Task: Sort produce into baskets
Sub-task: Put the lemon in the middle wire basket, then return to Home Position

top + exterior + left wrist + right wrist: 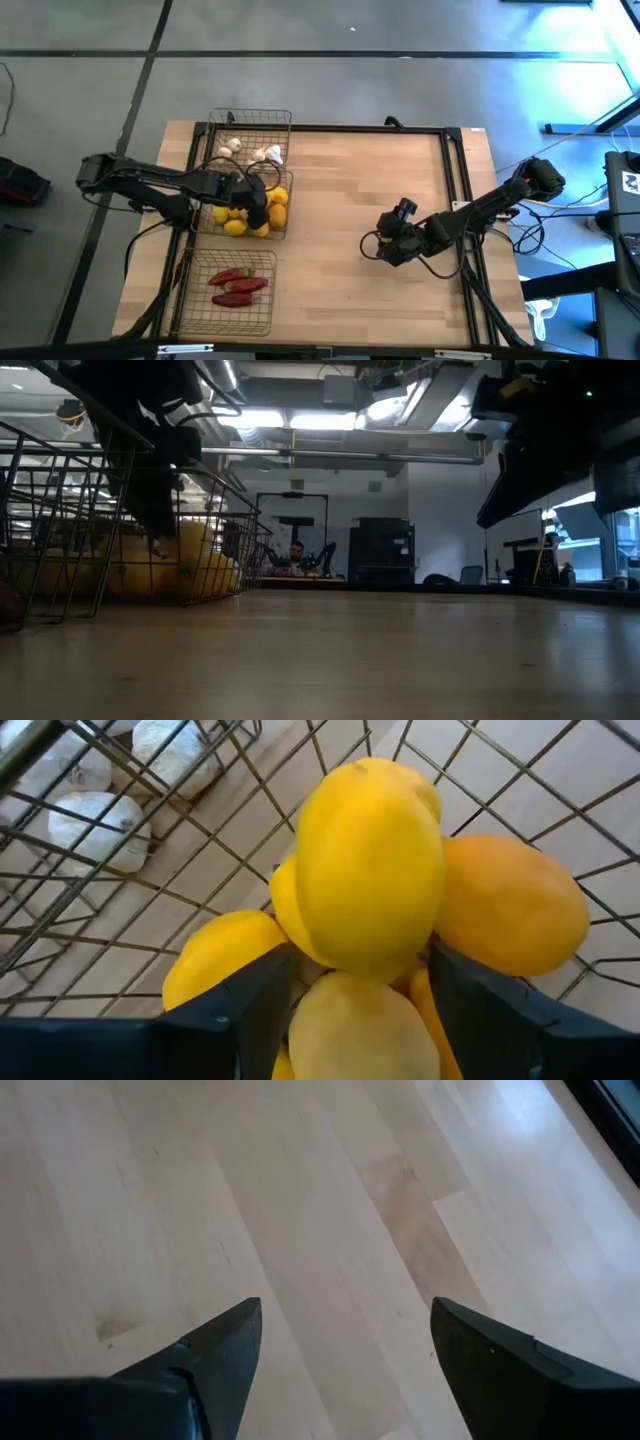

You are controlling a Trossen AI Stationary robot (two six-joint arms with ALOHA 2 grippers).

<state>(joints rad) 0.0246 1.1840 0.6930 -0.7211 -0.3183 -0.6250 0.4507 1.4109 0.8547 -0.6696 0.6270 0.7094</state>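
High view: three wire baskets stood in a column along the table's (350, 220) left side. The far basket (250, 122) held whitish garlic bulbs (268, 154); the middle basket (284, 226) held yellow lemons (235, 226) and orange citrus (277, 197); the near basket (240, 318) held red chili peppers (238, 285). The left gripper (258, 205) was over the middle basket, among the fruit. The right gripper (385, 250) waited over bare wood, well apart from the baskets.

Low view: lemons (200, 570) lay piled behind the mesh of the middle basket (60, 540), with the dark left gripper (150, 510) down among them.

Left wrist view: the left fingers (250, 1010) stood on either side of a lemon (370, 880) atop the pile; whether they pressed it could not be told. An orange citrus (510, 905) touched that lemon, and garlic (95, 825) lay beyond the mesh.

Right wrist view: the right fingers (215, 1355) stood spread, holding nothing, over bare tabletop (320, 1200).
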